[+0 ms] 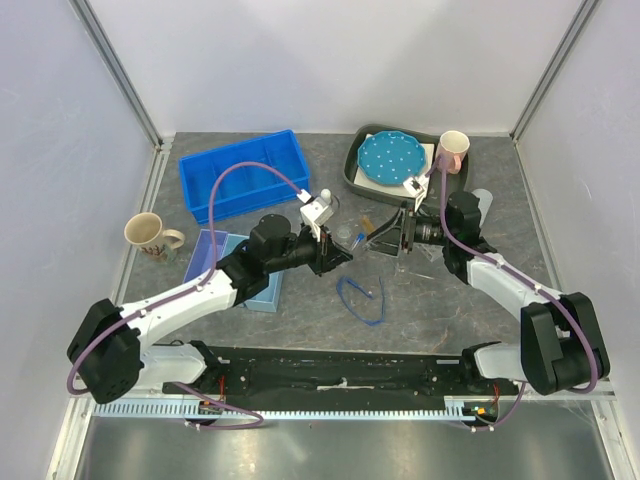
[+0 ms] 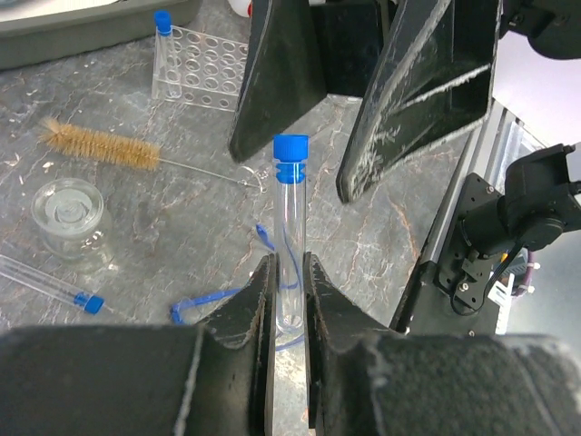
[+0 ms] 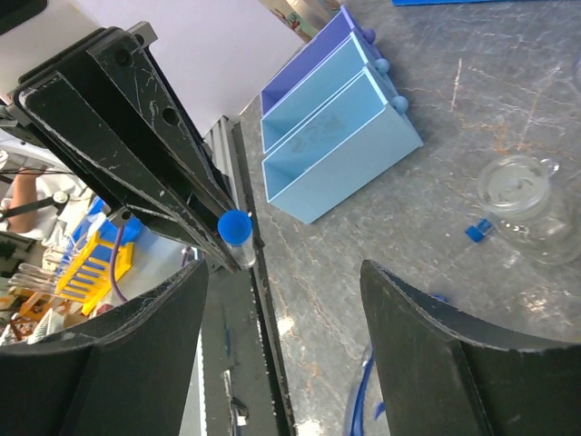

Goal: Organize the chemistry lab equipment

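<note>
My left gripper is shut on the lower end of a clear tube with a blue cap, held upright above the table. My right gripper is open and faces it; its two fingers stand close on either side of the cap, apart from it. The cap also shows in the right wrist view. From above, the left gripper and right gripper meet mid-table. A clear tube rack holds one blue-capped tube. A glass beaker, a lying tube and the blue cord loop are nearby.
A bristle brush lies by the rack. A blue bin is at the back left, light blue boxes under the left arm. A polka-dot plate on a tray and a pink mug are at the back right, a beige mug at left.
</note>
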{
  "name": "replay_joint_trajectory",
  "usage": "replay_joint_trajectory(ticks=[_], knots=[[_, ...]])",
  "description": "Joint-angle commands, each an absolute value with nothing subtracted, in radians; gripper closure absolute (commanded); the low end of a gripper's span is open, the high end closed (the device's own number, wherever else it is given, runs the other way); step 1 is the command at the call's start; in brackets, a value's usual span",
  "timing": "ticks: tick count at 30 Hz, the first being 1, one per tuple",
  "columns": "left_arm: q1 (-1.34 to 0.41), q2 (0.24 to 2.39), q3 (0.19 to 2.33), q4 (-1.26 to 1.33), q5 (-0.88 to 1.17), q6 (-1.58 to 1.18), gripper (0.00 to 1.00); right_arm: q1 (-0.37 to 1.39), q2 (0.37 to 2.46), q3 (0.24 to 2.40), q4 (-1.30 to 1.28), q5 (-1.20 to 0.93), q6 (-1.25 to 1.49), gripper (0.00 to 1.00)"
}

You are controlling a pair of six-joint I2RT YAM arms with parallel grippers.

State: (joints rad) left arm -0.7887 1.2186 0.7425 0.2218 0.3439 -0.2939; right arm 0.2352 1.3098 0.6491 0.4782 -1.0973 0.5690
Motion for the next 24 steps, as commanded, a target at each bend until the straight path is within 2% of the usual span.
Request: replay_joint_trajectory(ticks=[1, 16, 24], knots=[[-0.802, 1.246, 0.804, 0.288, 0.347, -0.313, 0.98, 0.261, 1.319, 0.658, 0.56, -1.091, 0.641, 0.25], [-0.83, 1.304, 0.835, 0.296, 0.348, -0.321, 0.98, 0.288, 1.341, 0.667, 0.563, -1.091, 0.646, 0.42], [-0.831, 1.302, 0.83, 0.279, 0.336, -0.308, 0.98, 0.288, 1.344, 0.672, 0.561, -1.104, 0.631, 0.71]])
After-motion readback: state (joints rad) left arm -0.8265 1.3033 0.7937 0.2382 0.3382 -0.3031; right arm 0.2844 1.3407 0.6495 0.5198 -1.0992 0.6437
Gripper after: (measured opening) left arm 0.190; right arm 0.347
